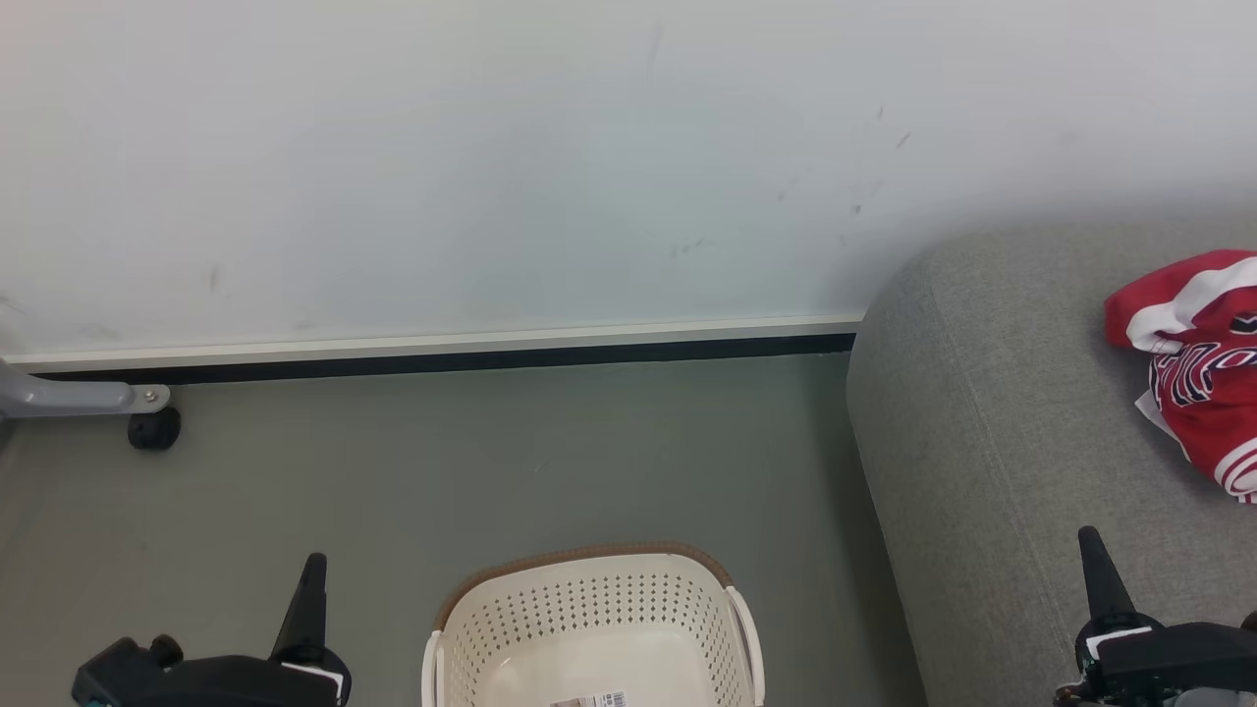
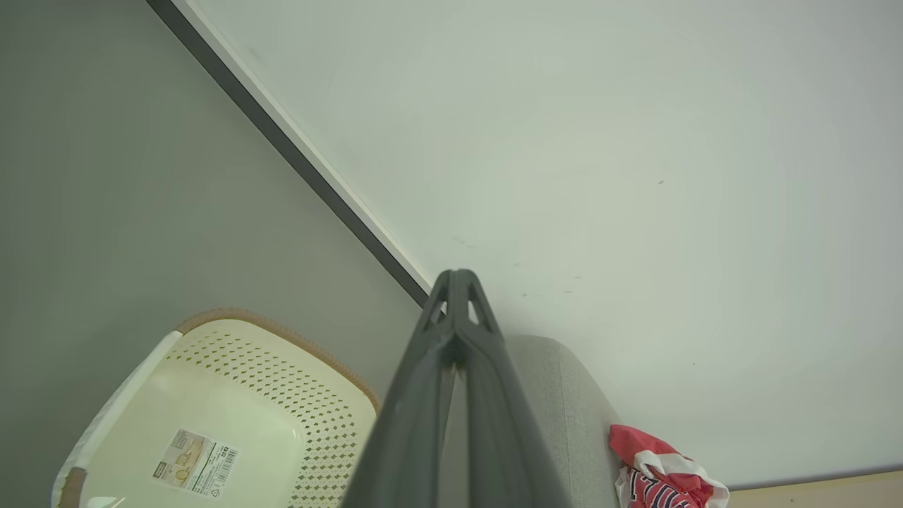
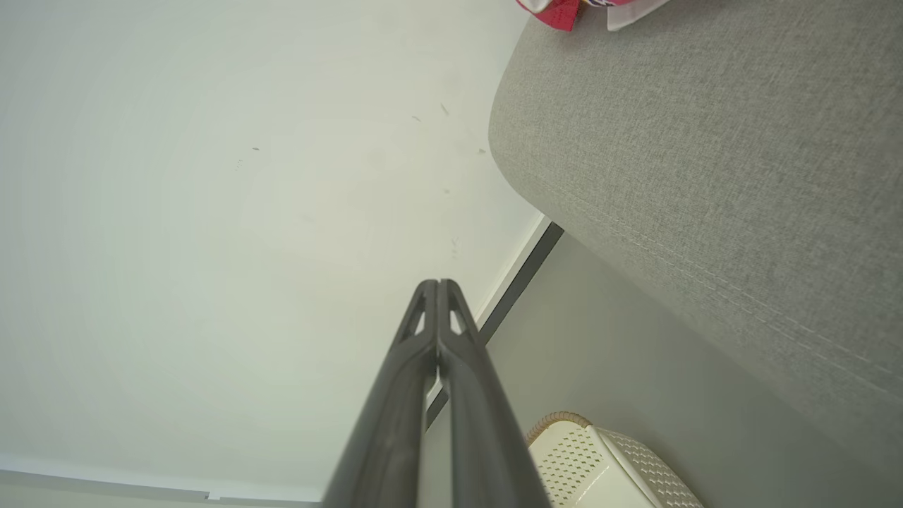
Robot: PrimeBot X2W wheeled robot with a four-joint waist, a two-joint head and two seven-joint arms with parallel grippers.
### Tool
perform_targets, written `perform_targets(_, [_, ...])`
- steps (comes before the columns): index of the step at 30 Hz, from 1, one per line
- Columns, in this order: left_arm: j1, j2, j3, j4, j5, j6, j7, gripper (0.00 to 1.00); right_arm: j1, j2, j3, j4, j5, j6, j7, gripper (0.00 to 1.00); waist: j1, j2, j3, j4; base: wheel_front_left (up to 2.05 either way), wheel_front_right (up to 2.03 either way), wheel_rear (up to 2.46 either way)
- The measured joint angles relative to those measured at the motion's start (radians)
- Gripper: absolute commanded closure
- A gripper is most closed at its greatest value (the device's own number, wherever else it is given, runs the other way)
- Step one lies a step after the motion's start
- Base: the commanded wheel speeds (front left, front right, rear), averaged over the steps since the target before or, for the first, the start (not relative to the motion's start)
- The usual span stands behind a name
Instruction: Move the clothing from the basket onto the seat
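Left pincer (image 2: 458, 279) and right pincer (image 3: 437, 286) clenched, empty. Clothing (image 1: 1200, 368) on seat (image 1: 982, 422), right edge; basket (image 1: 589, 599), bottom centre, seemingly empty.

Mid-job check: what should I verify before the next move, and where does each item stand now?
1. The basket is empty: ok in the part that shows; its near end is cut off.
2. The clothing is on the seat: ok, it lies on top.
3. All the clothing rests fully on the seat: cannot tell, the picture's edge crops it.
4. The left gripper is shut and empty: ok.
5. The right gripper is shut and empty: ok.
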Motion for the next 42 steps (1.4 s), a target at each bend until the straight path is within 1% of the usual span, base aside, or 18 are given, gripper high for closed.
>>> perform_targets(2, [-0.005,-0.002,0.006,0.001,-0.018,-0.008,0.005,1.0,-0.004,0.005,-0.008,0.002,0.021,0.008,0.008,1.0,0.0,0.0,0.0,-0.001,0.0,0.0,0.0])
perform_targets(5, [-0.007,-0.006,0.017,0.002,-0.054,-0.016,0.016,1.0,-0.007,0.014,-0.02,0.005,0.053,0.011,0.017,1.0,0.0,0.0,0.0,-0.002,0.0,0.0,0.0])
perform_targets(16, [-0.011,-0.021,0.056,0.008,-0.173,-0.042,0.053,1.0,-0.009,0.044,-0.064,0.016,0.163,0.035,0.052,1.0,0.0,0.0,0.0,-0.005,0.0,0.0,0.0])
perform_targets(19, [-0.013,-0.024,0.066,0.009,-0.199,-0.044,0.061,1.0,-0.01,0.053,-0.076,0.018,0.189,0.044,0.061,1.0,0.0,0.0,0.0,-0.006,0.0,0.0,0.0])
perform_targets(20, [-0.014,-0.026,0.07,0.01,-0.215,-0.051,0.066,1.0,-0.01,0.056,-0.081,0.018,0.199,0.044,0.066,1.0,0.0,0.0,0.0,-0.007,0.0,0.0,0.0])
perform_targets(22, [-0.015,-0.029,0.075,0.011,-0.238,-0.052,0.072,1.0,-0.011,0.06,-0.089,0.02,0.223,0.046,0.071,1.0,0.0,0.0,0.0,-0.007,0.0,0.0,0.0])
perform_targets(27, [-0.02,-0.033,0.095,0.013,-0.292,-0.069,0.089,1.0,-0.012,0.075,-0.109,0.024,0.269,0.058,0.088,1.0,0.0,0.0,0.0,-0.009,0.0,0.0,0.0])
perform_targets(36, [-0.028,-0.045,0.126,0.016,-0.381,-0.087,0.117,1.0,-0.022,0.1,-0.146,0.032,0.363,0.078,0.117,1.0,-0.0002,0.0,0.0,-0.012,0.0,0.0,0.0])
perform_targets(42, [-0.029,-0.047,0.13,0.017,-0.403,-0.087,0.122,1.0,-0.026,0.104,-0.15,0.035,0.37,0.079,0.122,1.0,-0.0002,0.0,0.0,-0.012,0.0,0.0,0.0])
